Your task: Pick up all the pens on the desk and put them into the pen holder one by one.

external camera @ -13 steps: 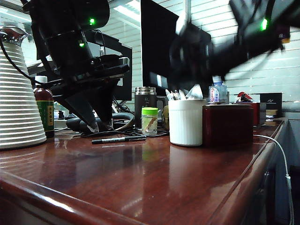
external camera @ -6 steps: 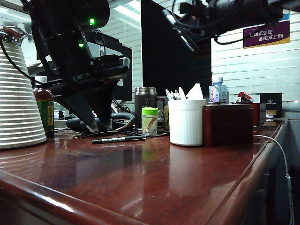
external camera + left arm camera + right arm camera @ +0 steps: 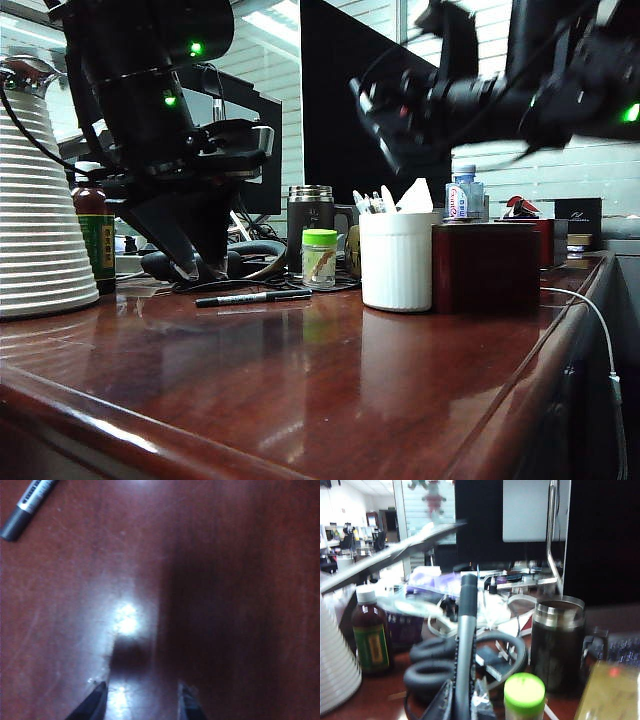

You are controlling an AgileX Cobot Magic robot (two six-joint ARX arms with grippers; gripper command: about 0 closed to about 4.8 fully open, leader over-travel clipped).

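So the pen holder (image 3: pixel 398 260) sits right-centre of the exterior view, touching or just beside a dark red box (image 3: pixel 486 265) on its right, with a few pens and something white already poking out of its top. One thin black marker (image 3: pixel 253 297) is lying flat on the desk (image 3: pixel 330 390), to the holder's left and well apart from it. The right gripper (image 3: pixel 385 125) hangs in the air above and a bit left of the holder, blurred, jaws pressed together on a grey-and-black pen (image 3: pixel 465 645) that its wrist view shows standing up between the fingers, so I'd say we're mid-delivery: carrying one pen over for the drop. Next move needs the pen tip lined up over the holder's open mouth and lowered in before letting go; the mouth looks fairly crowded already, though it's hard to tell how much room is left. The left gripper (image 3: pixel 142 700) sits low over bare desk at the left, fingers partly spread with nothing between them, the marker off in the upper-left corner of its view. Clutter behind, a steel mug (image 3: pixel 310 225), a green-lidded jar (image 3: pixel 319 258), cables, keeps the back tight; the front of the desk is wide open up to its rounded edge.
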